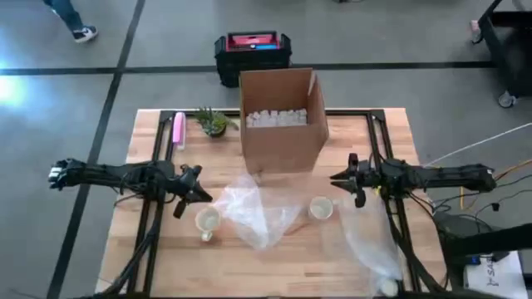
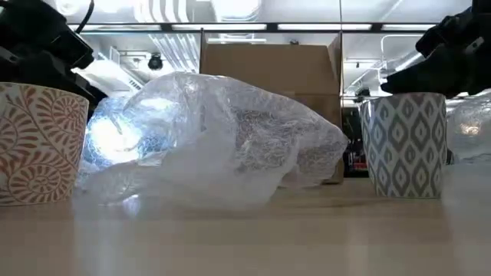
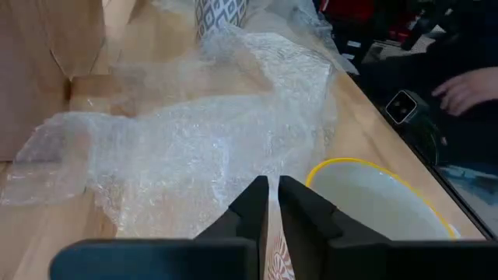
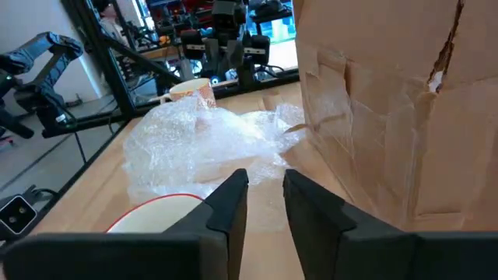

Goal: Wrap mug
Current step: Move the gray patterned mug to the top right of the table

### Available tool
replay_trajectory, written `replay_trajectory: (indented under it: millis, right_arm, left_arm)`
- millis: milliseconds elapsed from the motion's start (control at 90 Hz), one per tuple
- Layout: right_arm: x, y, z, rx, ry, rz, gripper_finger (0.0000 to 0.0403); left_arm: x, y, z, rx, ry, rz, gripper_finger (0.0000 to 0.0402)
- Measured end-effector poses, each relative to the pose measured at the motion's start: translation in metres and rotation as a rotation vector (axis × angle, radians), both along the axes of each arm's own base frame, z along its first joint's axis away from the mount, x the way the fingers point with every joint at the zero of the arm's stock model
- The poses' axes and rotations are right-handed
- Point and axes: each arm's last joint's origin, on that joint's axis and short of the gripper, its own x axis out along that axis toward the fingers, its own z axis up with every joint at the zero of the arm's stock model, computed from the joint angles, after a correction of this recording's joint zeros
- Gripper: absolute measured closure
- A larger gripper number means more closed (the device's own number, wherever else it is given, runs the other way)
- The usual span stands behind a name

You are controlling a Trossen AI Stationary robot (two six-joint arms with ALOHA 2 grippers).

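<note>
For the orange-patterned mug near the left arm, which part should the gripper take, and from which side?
Probably the rim wall of the orange-patterned mug, from straight above. It stands upright with its mouth open, and the left gripper hovers close beside it, fingers nearly shut, so they would need to open first. Its handle seems to point toward the table's front edge, away from the bubble wrap, leaving the rim clear.
</note>
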Motion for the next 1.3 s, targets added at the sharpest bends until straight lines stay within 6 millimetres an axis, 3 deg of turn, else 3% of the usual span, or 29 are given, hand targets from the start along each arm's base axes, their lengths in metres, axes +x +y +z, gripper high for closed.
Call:
replay_trajectory:
  millis: [467,811,1056,1300]
  right_arm:
    - [0.0,0.0,0.0,0.0,0.0,0.0,0.0365]
    - [0.0,0.0,-0.0001,-0.002,0.0,0.0,0.0353]
    - [0.0,-0.0003,0.0001,-0.279,-0.008,0.019,0.0335]
    - [0.0,-0.0003,0.0001,-0.287,-0.008,0.02,0.0323]
  left_arm:
    - [0.0,0.0,0.0,0.0,0.0,0.0,0.0381]
    - [0.0,0.0,0.0,0.0,0.0,0.0,0.0381]
    - [0.0,0.0,0.0,0.0,0.0,0.0,0.0381]
    - [0.0,0.0,0.0,0.0,0.0,0.0,0.0381]
